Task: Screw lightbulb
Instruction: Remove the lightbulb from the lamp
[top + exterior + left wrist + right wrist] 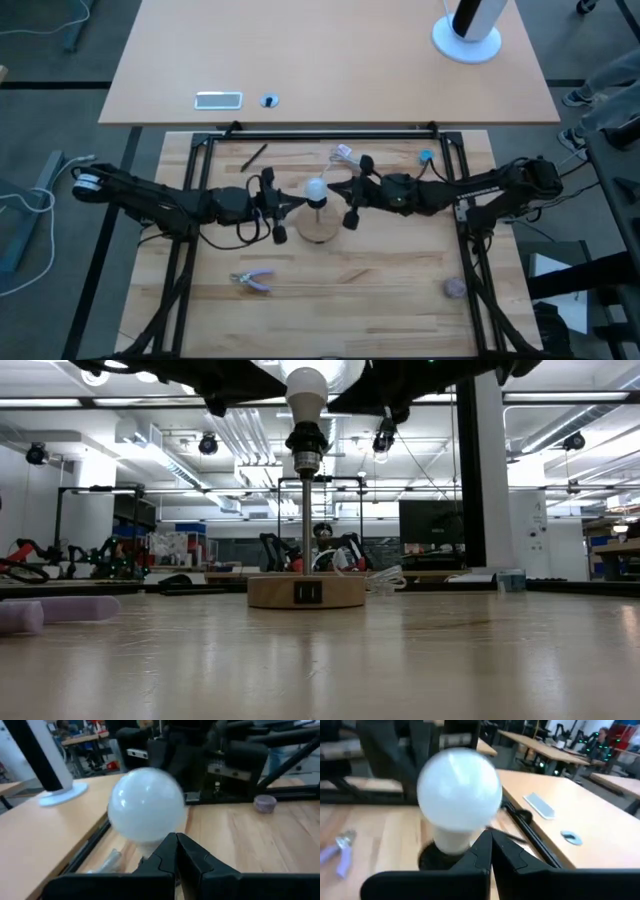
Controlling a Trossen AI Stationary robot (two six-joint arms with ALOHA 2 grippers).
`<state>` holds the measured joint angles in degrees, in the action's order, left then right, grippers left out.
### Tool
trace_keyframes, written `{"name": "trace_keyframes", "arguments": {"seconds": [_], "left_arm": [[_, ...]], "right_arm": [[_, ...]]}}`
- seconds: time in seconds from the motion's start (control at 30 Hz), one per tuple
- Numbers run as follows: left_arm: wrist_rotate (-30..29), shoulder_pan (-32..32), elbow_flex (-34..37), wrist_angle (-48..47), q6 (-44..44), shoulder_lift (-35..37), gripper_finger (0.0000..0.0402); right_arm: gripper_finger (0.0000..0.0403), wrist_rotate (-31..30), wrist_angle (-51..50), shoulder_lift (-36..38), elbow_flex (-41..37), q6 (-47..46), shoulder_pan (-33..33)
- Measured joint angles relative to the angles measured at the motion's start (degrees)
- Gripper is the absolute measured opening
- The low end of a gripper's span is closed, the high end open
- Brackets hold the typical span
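Note:
The white frosted lightbulb stands upright in the black socket of a small lamp. The lamp's thin pole rises from a round wooden disc at the table's middle. My left gripper is shut and comes level from the table's left, its tips at the bulb's lower part. From the right, my right gripper is also shut and level, its tips at the bulb's other side. The bulb's screw base is hidden in the socket. My left gripper lays its shut fingertips against the bulb's lower curve near the neck, coming level from the table's left. The bulb stays upright in the socket. My right gripper sets its shut fingertips against the bulb's neck, level from the table's right, opposite the other gripper.
Purple-handled pliers lie near the front left and a greyish-purple roll or cup near the front right. A white cord and a dark stick lie behind the lamp. A second table beyond carries a white stand.

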<state>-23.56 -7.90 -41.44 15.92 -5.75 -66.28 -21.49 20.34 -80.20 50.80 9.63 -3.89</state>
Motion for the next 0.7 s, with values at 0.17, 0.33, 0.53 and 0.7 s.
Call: {"name": "trace_keyframes", "arguments": {"seconds": [0.17, 0.33, 0.53, 0.7], "left_arm": [[-1.74, -1.74, 0.01, -0.43, 0.85, 0.22, 0.0], [-12.37, -3.14, 0.01, -4.2, 2.44, 0.79, 0.0], [-18.67, -1.58, 0.01, -1.47, -1.69, 0.41, 0.0], [-12.35, 0.21, 0.01, 2.76, -4.97, -0.94, 0.0]], "right_arm": [[0.0, 0.08, -0.44, 0.22, -0.1, 0.39, 0.55], [0.0, -0.02, -5.46, 2.13, -0.37, -0.23, 0.7], [0.0, 6.86, -8.64, 4.28, -0.37, -0.57, 0.44], [0.0, 8.97, -3.25, 3.21, -0.37, -0.11, 0.46]]}}
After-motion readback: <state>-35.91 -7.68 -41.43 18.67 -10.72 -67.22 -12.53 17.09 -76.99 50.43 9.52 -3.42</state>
